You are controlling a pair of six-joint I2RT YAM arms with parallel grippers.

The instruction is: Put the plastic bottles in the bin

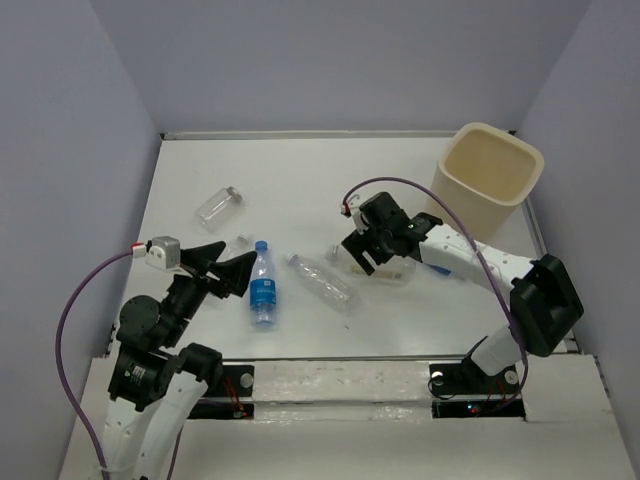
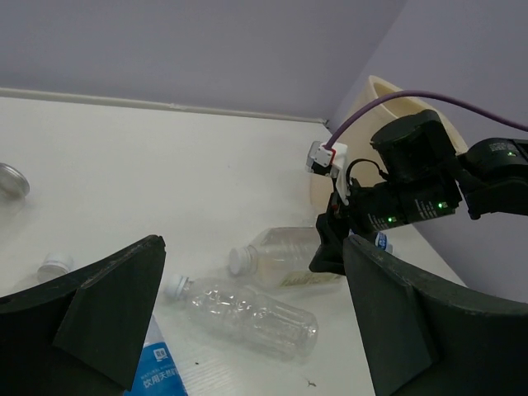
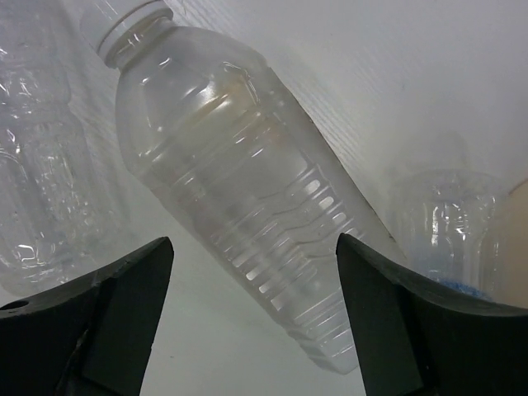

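The cream-beige bin [image 1: 487, 172] stands upright, mouth up, at the far right corner of the white surface [image 1: 300, 165]. The plastic bottles all lie on their sides, outside it.

The blue-label bottle [image 1: 263, 285] lies with its long axis near to far and its blue cap pointing away from the arms. Its label carries white Chinese characters, too small to read.

Just right of it, the long clear bottle [image 1: 322, 281] lies diagonally, its white cap toward the far left.

The ribbed bottle [image 3: 247, 198], clear and label-less, points its white cap left. It sits between the spread jaws of the right gripper [image 1: 365, 258], which grip nothing.

The stubby bottle [image 1: 219, 205] lies well apart at far left.

The left gripper [image 1: 225, 268] hangs with its jaws wide and empty beside the blue-label bottle.
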